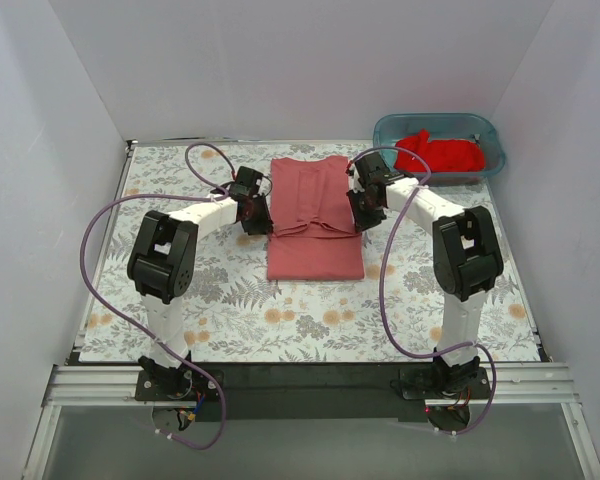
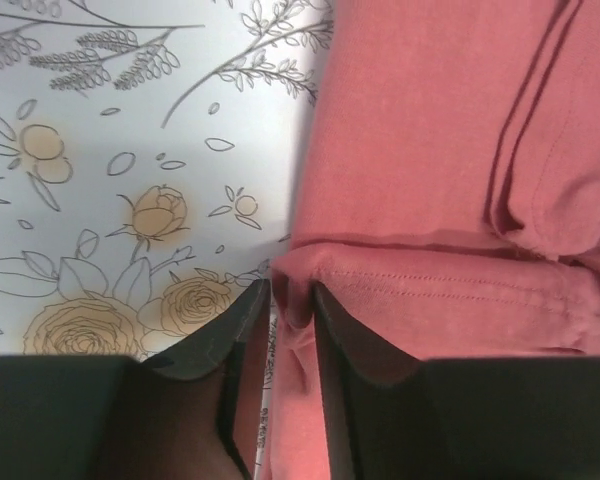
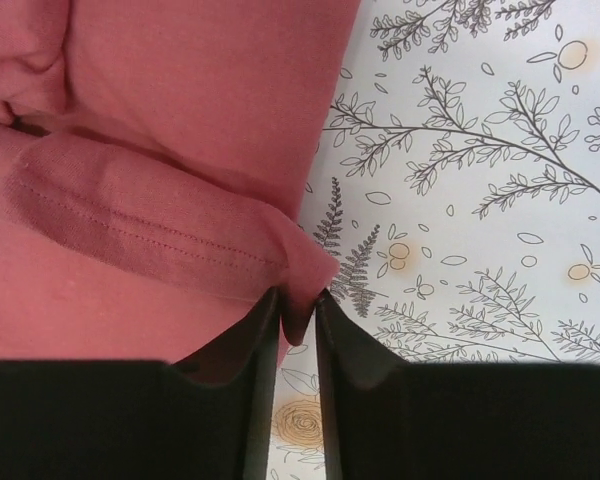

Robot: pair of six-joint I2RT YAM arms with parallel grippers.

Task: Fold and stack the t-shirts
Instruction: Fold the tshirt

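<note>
**Inspector:** Position of the garments?

**Recorder:** The dusty salmon-red soft cloth t-shirt (image 1: 315, 215) lies on the flat table with a white floral-print cover (image 1: 230, 300), in its middle-to-far part and between the two arms. From above it reads as a long, narrow rectangle. Its side edges are straight, and a doubled-over band crosses it about halfway along. The brighter pure red cloth t-shirt (image 1: 440, 152) sits crumpled inside the teal plastic tub (image 1: 485, 130) at the far right corner, well apart from the first shirt.

**Inspector:** Left arm?

**Recorder:** The left gripper (image 2: 291, 290) is at the salmon shirt's left edge, level with the crosswise band. Its wrist camera shows the jaws drawn close together with a ridge of stitched hem pinched between them. Floral cover is visible just to the left of the cloth.

**Inspector:** Right arm?

**Recorder:** The right gripper (image 3: 298, 295) is at the opposite edge, level with the same band. Its jaws are nearly together and clamp the outer corner of the folded hem, and the line of stitching runs up to the pinch. To the right of it the cover is bare.

**Inspector:** Contact with the tub?

**Recorder:** Neither gripper touches it.
</note>
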